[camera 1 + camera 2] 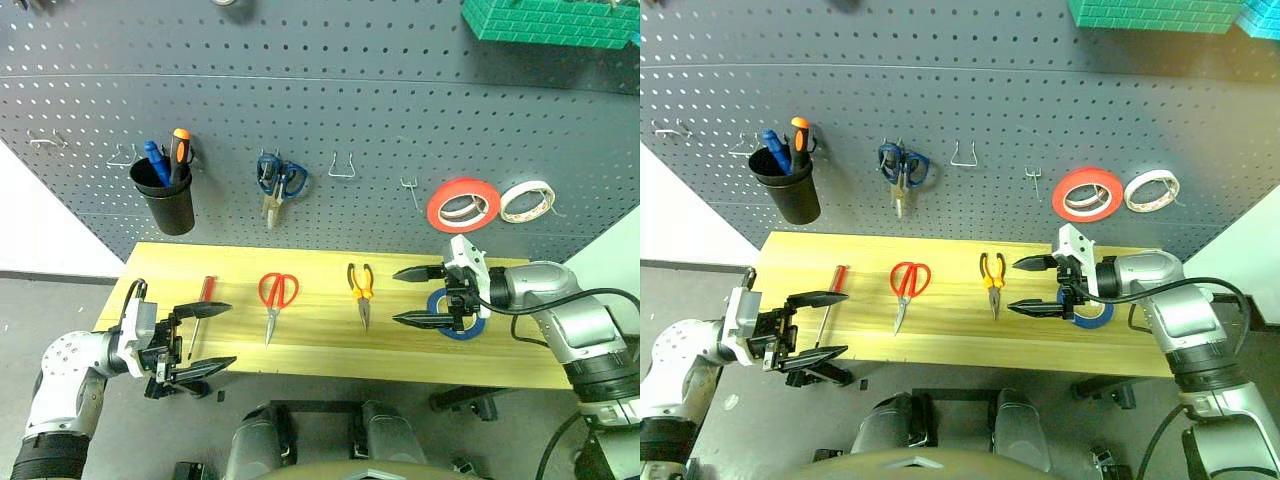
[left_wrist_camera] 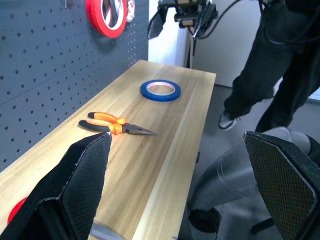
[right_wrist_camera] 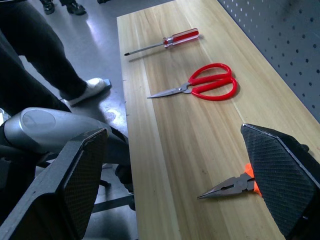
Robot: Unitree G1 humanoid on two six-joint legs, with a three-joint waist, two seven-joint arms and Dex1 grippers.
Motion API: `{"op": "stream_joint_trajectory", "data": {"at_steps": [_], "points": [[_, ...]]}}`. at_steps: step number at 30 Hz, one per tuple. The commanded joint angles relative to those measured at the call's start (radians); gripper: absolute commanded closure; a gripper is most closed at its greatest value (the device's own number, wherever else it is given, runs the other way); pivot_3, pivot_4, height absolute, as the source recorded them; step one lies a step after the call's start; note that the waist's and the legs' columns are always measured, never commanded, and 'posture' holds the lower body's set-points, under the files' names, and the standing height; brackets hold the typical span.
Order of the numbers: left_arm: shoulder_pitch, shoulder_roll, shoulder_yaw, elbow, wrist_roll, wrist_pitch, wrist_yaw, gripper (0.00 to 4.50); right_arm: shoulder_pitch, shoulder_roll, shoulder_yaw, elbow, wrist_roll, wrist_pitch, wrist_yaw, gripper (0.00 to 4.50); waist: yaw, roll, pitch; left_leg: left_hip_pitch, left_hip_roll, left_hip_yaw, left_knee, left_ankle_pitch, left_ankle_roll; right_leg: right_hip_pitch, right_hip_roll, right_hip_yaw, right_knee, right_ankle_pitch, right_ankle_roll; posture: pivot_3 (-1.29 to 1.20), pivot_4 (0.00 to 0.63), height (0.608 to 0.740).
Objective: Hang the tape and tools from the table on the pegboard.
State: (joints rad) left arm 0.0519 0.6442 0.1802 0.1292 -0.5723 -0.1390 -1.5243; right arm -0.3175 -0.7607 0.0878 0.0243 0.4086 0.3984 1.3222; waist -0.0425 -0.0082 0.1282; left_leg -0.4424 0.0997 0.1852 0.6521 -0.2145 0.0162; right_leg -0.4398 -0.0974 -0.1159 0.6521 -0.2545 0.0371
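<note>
Nothing of the task looks done yet: all four things to be hung lie flat on the light wooden desk, in a row along it. From the robot's left they are the red-handled screwdriver, the red-handled scissors, the orange-and-black pliers and, at the right end, the blue tape roll. The left hand hangs at the desk's front left corner, just beside the screwdriver, its two black fingers spread wide with nothing between them. The right hand hovers over the right part of the desk with its fingers also spread wide and empty, the blue tape roll lying just behind and below them (from the head views I cannot tell whether a fingertip touches it). On the dark grey pegboard there hang already a black cup with a blue and an orange screwdriver, a pair of blue scissors, a red tape roll and a white tape roll; none of these belongs to the job. Two bare wire hooks between the blue scissors and the red roll stand free, and more show at the far left. So the whole job is left, and I judge the right hand's nearness to the blue roll makes that the likely first pick.
</note>
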Motion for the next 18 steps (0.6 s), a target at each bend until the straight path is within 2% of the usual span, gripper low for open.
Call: {"op": "stream_joint_trajectory", "data": {"at_steps": [1,13,16,18], "points": [[0.017,0.002,0.015,-0.048,-0.021,0.008,0.009,0.06,-0.007,0.007,-0.016,-0.021,0.015,-0.006,-0.002,0.0,0.0,0.0,0.0,0.0,0.0,0.0,0.0,0.0,0.0,0.0,0.0,0.0,0.0,0.0,0.0,-0.03,0.161,0.73],[0.036,-0.013,0.018,-0.151,-0.026,0.086,0.134,0.06,0.0,0.055,-0.024,0.012,-0.013,-0.035,-0.067,0.0,0.0,0.0,0.0,0.0,0.0,0.0,0.0,-0.001,-0.002,0.0,0.001,0.0,0.0,0.0,0.0,-0.05,0.108,0.73],[0.015,-0.026,-0.001,-0.101,0.03,0.036,0.149,0.06,-0.002,0.06,-0.026,0.037,-0.036,-0.046,-0.105,0.0,-0.002,0.0,0.0,0.0,0.0,0.0,0.0,-0.001,-0.002,0.0,0.001,0.0,0.0,0.0,0.001,-0.07,0.105,0.73],[-0.001,-0.034,-0.02,-0.072,0.07,0.014,0.17,0.06,0.006,0.044,-0.018,0.021,-0.025,0.014,-0.107,0.0,-0.002,0.0,-0.001,0.0,-0.001,0.0,0.0,-0.001,-0.002,0.0,0.001,0.0,0.0,0.0,0.001,-0.07,0.099,0.73]]}}
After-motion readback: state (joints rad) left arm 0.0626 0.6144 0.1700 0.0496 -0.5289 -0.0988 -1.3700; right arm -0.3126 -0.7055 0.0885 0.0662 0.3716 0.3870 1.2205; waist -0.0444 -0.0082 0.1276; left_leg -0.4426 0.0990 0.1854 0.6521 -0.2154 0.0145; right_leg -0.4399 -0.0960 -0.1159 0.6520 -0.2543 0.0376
